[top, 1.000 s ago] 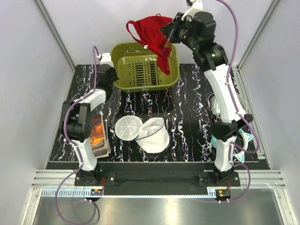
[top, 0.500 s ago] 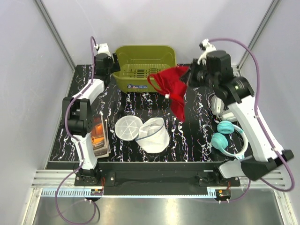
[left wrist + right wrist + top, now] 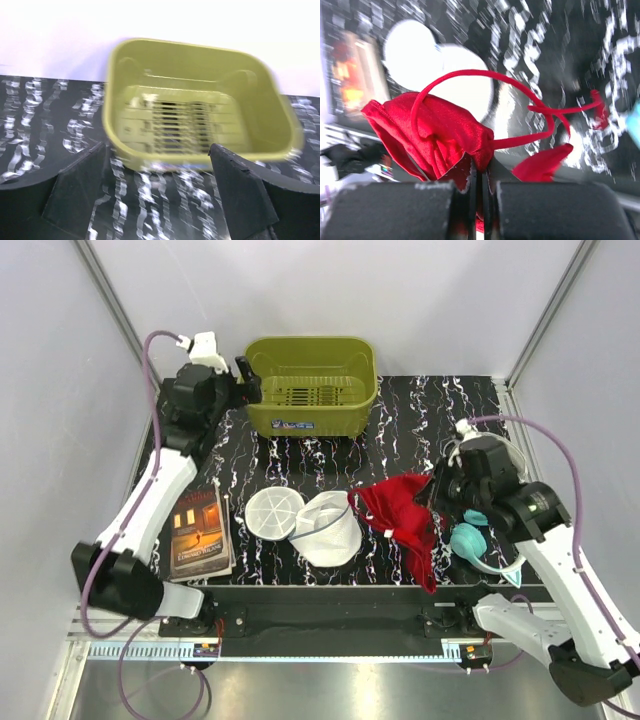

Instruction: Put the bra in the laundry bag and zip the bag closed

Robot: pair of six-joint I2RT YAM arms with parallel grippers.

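Top external view has the right gripper [image 3: 432, 502] clamped on the bra [image 3: 405, 520], held aloft just beside the open laundry bag [image 3: 335, 535], where dangling straps could snag its rim; the left gripper [image 3: 245, 380] gapes empty by the green basket [image 3: 310, 422].

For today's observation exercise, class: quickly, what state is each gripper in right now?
Left gripper: open, holding nothing.
Right gripper: shut on the bright red soft fabric bra with thin straps.
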